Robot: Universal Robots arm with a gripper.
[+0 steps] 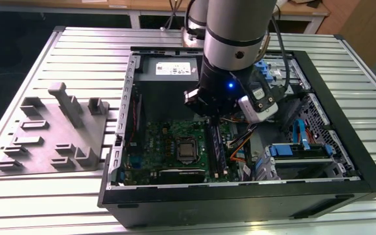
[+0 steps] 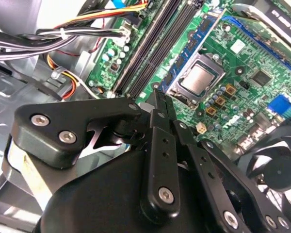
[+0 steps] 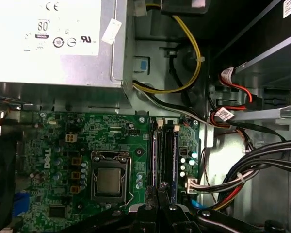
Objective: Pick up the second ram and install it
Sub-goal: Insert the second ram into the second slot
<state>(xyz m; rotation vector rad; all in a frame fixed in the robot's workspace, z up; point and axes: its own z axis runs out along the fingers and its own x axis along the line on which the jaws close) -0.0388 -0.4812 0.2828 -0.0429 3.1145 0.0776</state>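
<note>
The ram [image 1: 217, 149] is a long dark stick standing on edge in the memory slots [image 3: 165, 155] beside the processor socket [image 3: 108, 180] on the green motherboard [image 1: 165, 142]. In the second wrist view the slots [image 2: 153, 48] run as dark parallel strips; I cannot tell how many hold a stick. My gripper [image 2: 157, 97] is shut, its thin fingertips pressed together with nothing showing between them. It hangs just above one end of the slots, and its tips [image 3: 157, 196] also show in the first wrist view.
The open computer case [image 1: 344, 161] lies on a slatted metal table [image 1: 77, 49]. A grey fixture with upright posts [image 1: 60, 127] stands at the exterior view's left. Cable bundles [image 3: 242, 170], the power supply [image 3: 53, 39] and a drive cage [image 1: 299, 152] crowd the case around the arm.
</note>
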